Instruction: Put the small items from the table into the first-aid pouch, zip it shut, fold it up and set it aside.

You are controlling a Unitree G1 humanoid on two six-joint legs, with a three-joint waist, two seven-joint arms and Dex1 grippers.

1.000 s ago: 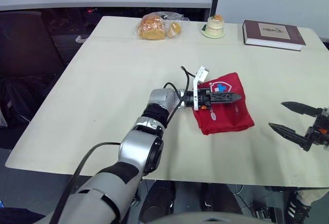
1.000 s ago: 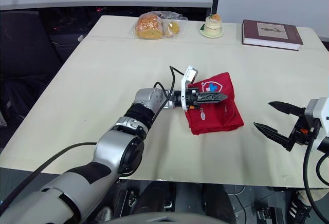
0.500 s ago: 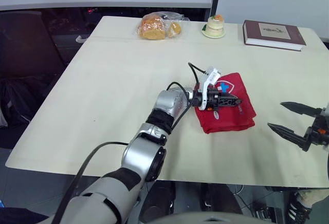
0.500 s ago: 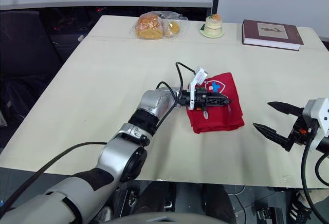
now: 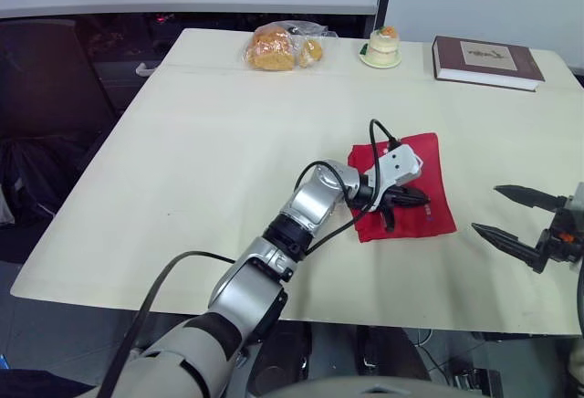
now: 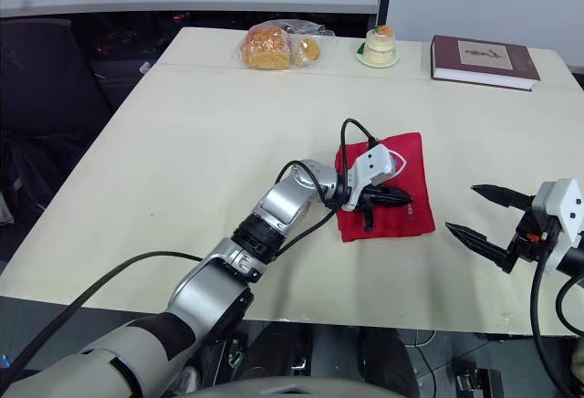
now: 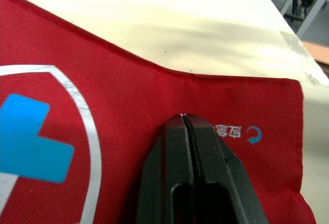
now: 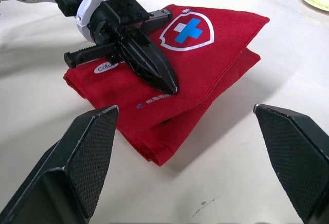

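The red first-aid pouch lies folded on the table, right of centre, its white shield and blue cross facing up. My left gripper reaches over it from the left. It is shut, and its joined fingertips rest on the top fabric near the small printed label. I see no fabric pinched between them. My right gripper hovers open to the right of the pouch, near the table's front edge. Its fingers point toward the pouch and hold nothing.
At the table's far edge are bread in a clear bag, a small cake on a plate and a brown book. A black cable loops off the left wrist over the pouch's left edge.
My left gripper went from open to shut, slid rightward over the pouch and turned its wrist. The pouch shifted slightly right with it. The right gripper stayed almost still.
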